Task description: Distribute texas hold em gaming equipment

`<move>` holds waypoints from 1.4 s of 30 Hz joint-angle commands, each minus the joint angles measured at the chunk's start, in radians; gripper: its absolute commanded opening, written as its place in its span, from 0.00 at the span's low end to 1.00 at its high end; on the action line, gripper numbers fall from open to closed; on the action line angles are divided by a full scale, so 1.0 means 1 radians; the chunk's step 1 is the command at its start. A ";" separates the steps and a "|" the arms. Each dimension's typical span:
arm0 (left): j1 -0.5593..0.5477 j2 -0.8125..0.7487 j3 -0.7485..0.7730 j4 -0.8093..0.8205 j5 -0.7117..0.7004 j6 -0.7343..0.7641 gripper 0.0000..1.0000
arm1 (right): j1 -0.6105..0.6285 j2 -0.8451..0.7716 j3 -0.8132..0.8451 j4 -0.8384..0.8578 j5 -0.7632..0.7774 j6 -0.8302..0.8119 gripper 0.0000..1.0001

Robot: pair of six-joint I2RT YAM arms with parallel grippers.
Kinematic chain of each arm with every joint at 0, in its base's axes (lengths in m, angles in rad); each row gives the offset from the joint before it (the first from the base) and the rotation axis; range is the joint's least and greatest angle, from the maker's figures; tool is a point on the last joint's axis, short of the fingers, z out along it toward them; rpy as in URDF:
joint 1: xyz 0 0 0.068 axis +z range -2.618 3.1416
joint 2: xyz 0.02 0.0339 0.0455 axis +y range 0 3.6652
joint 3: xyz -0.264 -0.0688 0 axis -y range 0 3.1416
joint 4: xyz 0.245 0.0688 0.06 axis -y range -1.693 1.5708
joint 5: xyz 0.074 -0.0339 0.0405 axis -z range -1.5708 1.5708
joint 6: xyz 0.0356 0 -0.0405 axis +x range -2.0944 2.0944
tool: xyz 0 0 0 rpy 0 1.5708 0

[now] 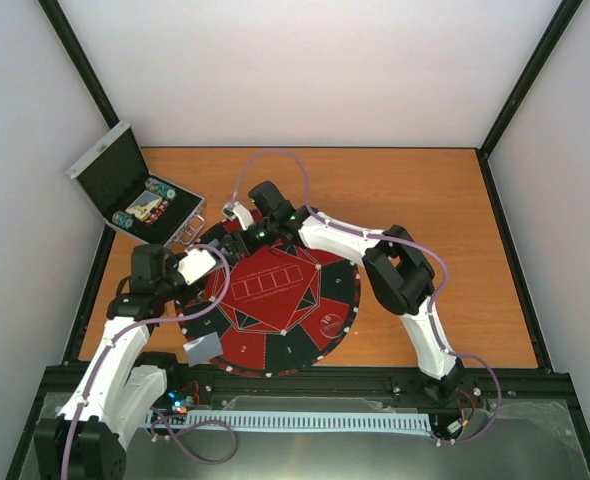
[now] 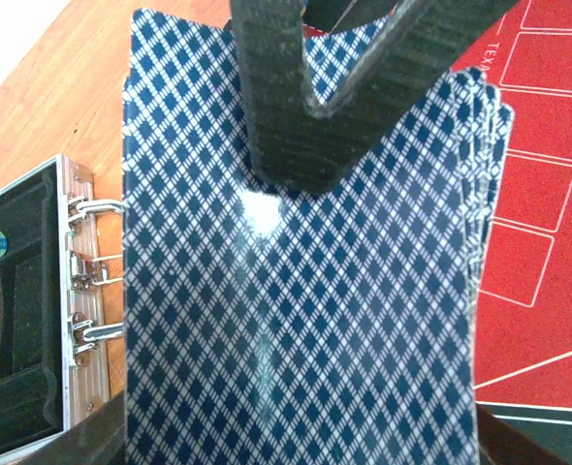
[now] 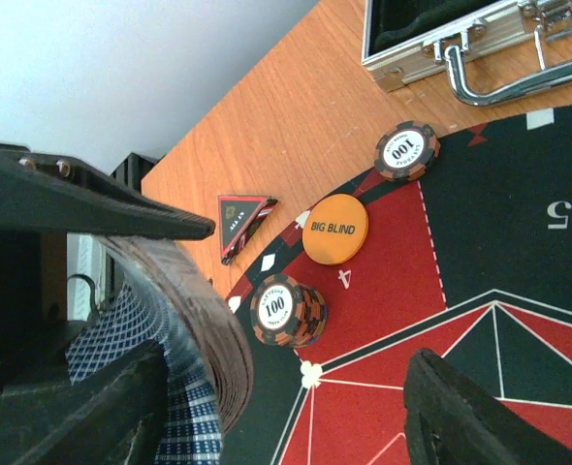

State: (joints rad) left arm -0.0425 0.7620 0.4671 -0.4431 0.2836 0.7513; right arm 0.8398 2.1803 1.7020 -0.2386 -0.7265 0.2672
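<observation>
Though small from above, open at far left of the bench (image 1: 425,190): silver case (image 1: 125,185). On the near rim of the mat (image 1: 325,300): a grey-blue card (image 1: 203,348), maybe several. Clamped in left pincer (image 1: 223,250) over the mat's far-left edge: slightly fanned deck of cards (image 2: 296,320). Spread apart just beside that deck: right pincer (image 3: 288,360). Beyond, left to right: triangular marker (image 3: 241,221) on bare wood, chip stack (image 3: 288,310), orange button (image 3: 334,229), single chip (image 3: 406,150) on the mat.
</observation>
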 commanded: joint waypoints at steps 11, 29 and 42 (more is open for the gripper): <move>-0.005 -0.009 -0.009 0.094 -0.020 0.063 0.53 | -0.005 -0.059 -0.014 -0.021 -0.047 -0.016 0.26; -0.005 -0.014 -0.044 0.114 -0.058 0.055 0.53 | -0.006 -0.091 0.016 -0.126 0.015 -0.102 0.03; -0.005 -0.021 -0.047 0.114 -0.043 0.048 0.53 | -0.037 -0.129 -0.007 -0.064 -0.116 -0.059 0.03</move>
State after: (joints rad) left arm -0.0425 0.7532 0.4156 -0.3679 0.2150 0.8021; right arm 0.8078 2.0861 1.7004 -0.3363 -0.7952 0.1902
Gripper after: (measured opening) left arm 0.533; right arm 0.029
